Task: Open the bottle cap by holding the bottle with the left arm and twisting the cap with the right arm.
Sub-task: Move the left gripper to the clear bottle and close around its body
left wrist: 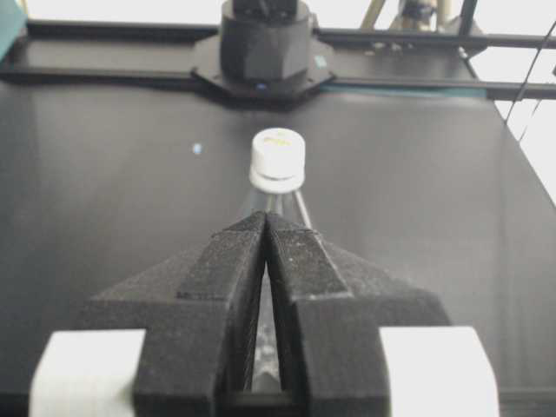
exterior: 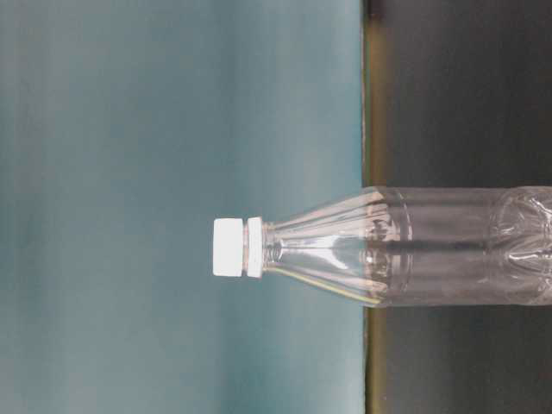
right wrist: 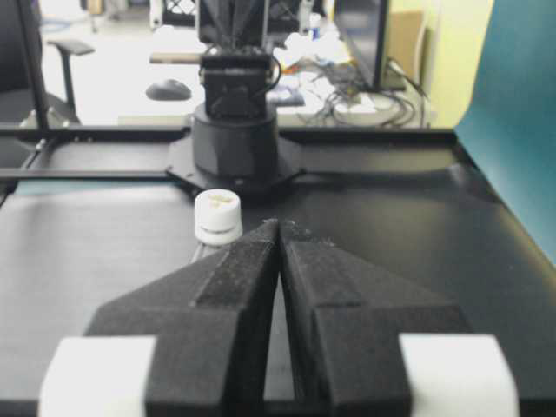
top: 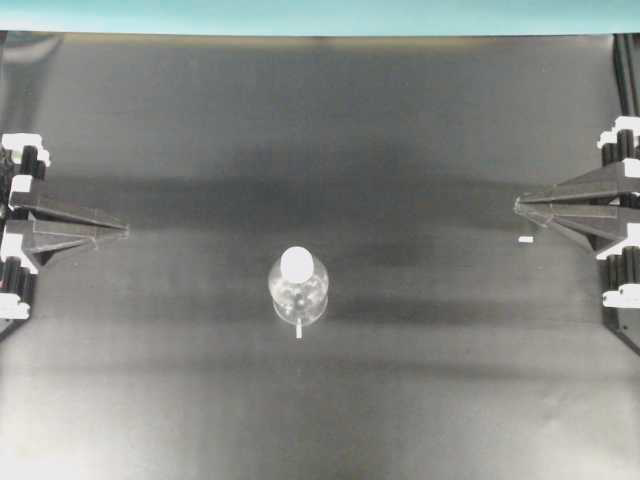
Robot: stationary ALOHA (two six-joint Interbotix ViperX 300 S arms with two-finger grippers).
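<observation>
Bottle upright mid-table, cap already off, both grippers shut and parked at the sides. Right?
Not quite: the bottle cap is on, as the table-level view shows. The rest holds: the bottle stands upright mid-table, left gripper and right gripper shut at the sides.

Bottle (top: 298, 290): small clear plastic, rounded body, standing upright on the black table (top: 320, 130). Bottle cap (top: 297, 263): white, round, seated on the neck. Left hand (top: 124, 229) and right hand (top: 517, 205) both closed on nothing, fingertips pointing inward, bottle between them, well apart from each. Bottle dead ahead of left hand, slightly left of right hand's line.
</observation>
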